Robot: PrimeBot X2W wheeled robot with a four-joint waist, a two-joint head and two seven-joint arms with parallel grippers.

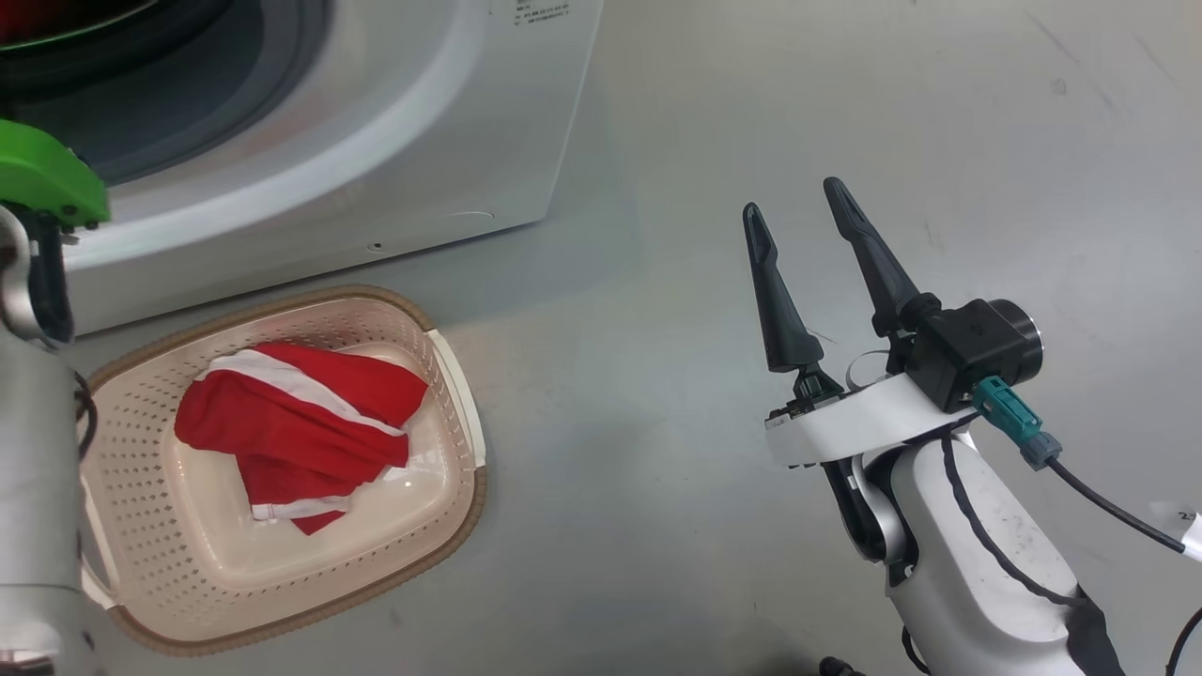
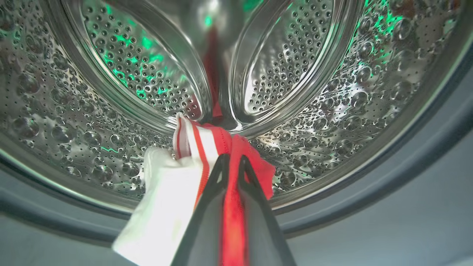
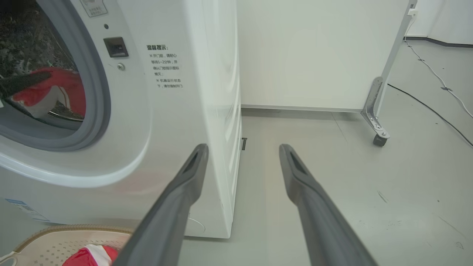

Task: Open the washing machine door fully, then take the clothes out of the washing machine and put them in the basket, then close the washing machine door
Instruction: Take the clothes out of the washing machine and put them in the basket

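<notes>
The washing machine (image 1: 376, 141) stands at the upper left with its drum (image 2: 74, 111) exposed; the washing machine door is out of view. Inside the drum, my left gripper (image 2: 232, 162) is shut on a piece of the clothes (image 2: 207, 140), red with white stripes, lifted off the drum floor. The right wrist view shows that garment (image 3: 63, 85) in the opening. A second red garment (image 1: 300, 413) lies in the cream basket (image 1: 282, 300) on the floor before the washer. My right gripper (image 1: 793, 202) hangs open and empty over bare floor, right of the washer's corner (image 3: 244, 151).
My left forearm (image 1: 38, 451) rises along the left edge beside the basket. A white panel (image 3: 314, 55) on a caster (image 3: 380, 138) stands behind the washer, and a cable (image 3: 436, 111) runs over the grey floor (image 1: 657, 376) at the right.
</notes>
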